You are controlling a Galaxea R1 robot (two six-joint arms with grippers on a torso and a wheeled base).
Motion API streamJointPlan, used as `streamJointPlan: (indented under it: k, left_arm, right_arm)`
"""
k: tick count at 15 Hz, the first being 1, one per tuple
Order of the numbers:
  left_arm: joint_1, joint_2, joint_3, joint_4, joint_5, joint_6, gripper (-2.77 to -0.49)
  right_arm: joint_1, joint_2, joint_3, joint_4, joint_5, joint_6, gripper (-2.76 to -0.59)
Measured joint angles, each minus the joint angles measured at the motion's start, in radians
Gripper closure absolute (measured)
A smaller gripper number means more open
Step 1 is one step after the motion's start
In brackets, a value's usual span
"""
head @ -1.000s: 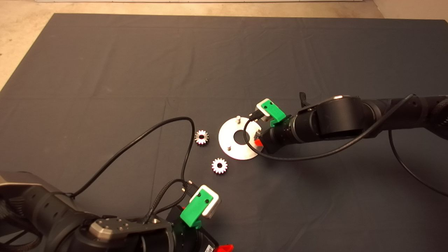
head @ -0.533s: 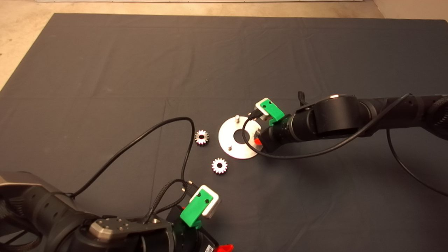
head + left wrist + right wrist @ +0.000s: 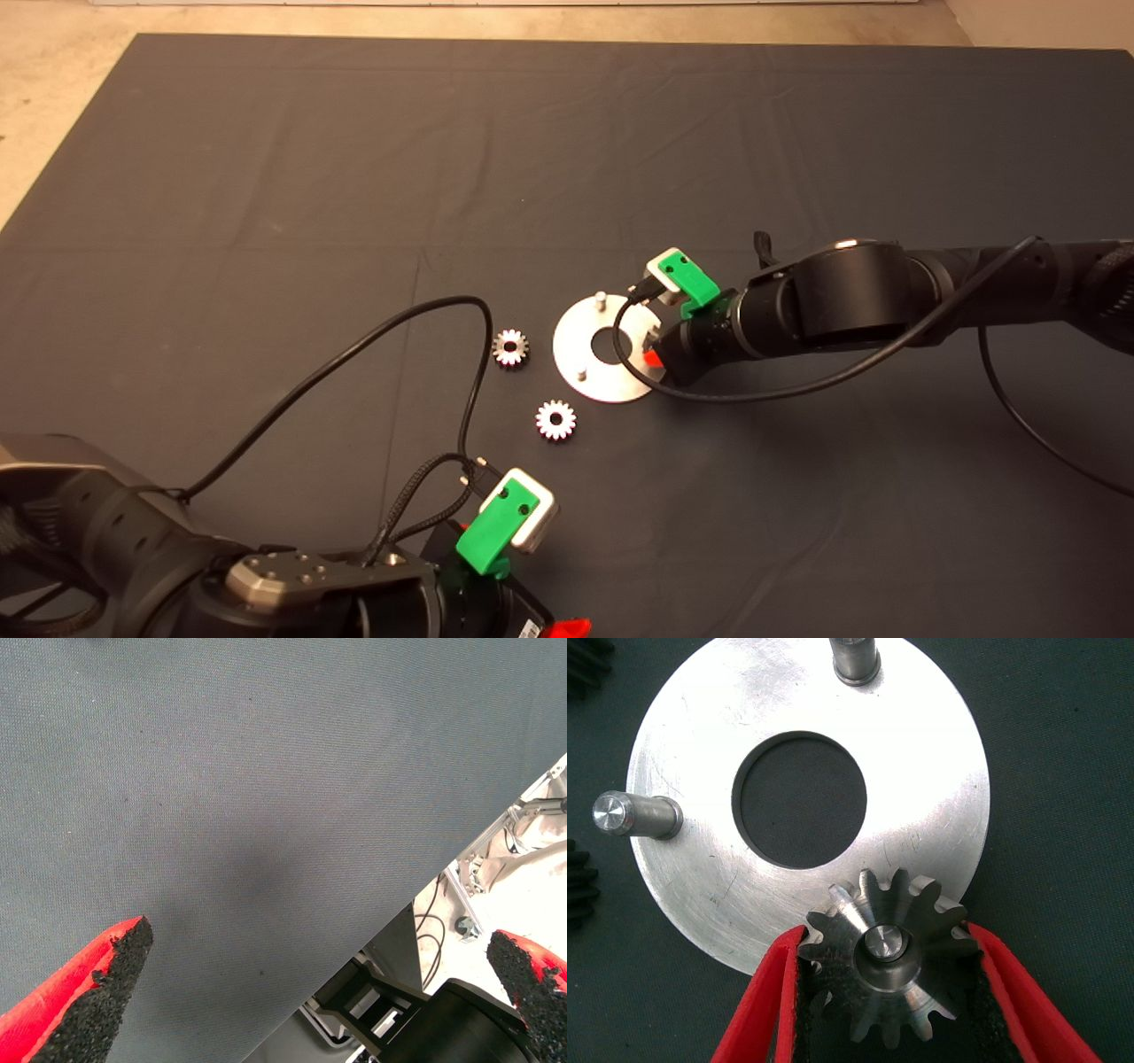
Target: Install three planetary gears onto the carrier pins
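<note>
**Ana:** Planetary gears first, from the left. Where do they lie?

**Ben:** The left gripper [image 3: 567, 627] waits near the middle of the bottom edge of the head view, over the dark mat [image 3: 266, 177]. Its red fingers [image 3: 84, 992] stand wide apart with nothing between them; its wrist view shows only mat cloth and, past the mat's edge, some metal framing and cable on the floor. A black cable [image 3: 354, 354] loops from that arm across the mat.

**Ana:** And the gears?

**Ben:** Two loose gears lie flat on the mat. One gear [image 3: 510, 346] sits just left of the round silver plate [image 3: 576, 341], near it but apart. The second gear [image 3: 555, 419] lies below and left of the plate, also apart.

**Ana:** The plate itself?

**Ben:** It lies flat, with a large centre hole. Two bare carrier pins stand upright on it: one pin [image 3: 857, 657] at the far rim, another pin [image 3: 629, 813] at the rim toward the loose gears.

**Ana:** The third gear [image 3: 888, 958]?

**Ben:** It sits on the plate's right side, its centre hole around the third pin [image 3: 883, 942], whose tip shows in the bore. The right gripper [image 3: 888, 992], reaching in from the right, has a finger on each side of that gear, pads against its teeth.
</note>
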Motion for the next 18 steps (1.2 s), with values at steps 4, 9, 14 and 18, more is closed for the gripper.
streamJointPlan:
  k: [4, 9, 14, 18]
  left_arm:
    - [0.0, 0.0, 0.0, 0.0, 0.0, -0.007, -2.75]
    - [0.0, 0.0, 0.0, 0.0, 0.0, -0.008, -2.75]
    - [0.0, 0.0, 0.0, 0.0, 0.0, -0.008, -2.75]
    - [0.0, 0.0, 0.0, 0.0, 0.0, -0.008, -2.75]
  right_arm:
    - [0.0, 0.0, 0.0, 0.0, 0.001, 0.0, -0.96]
    - [0.0, -0.003, 0.0, 0.0, 0.003, 0.0, -0.97]
    - [0.0, -0.005, 0.008, -0.001, 0.002, 0.0, -1.0]
    - [0.0, -0.008, 0.014, -0.001, 0.0, 0.0, -1.1]
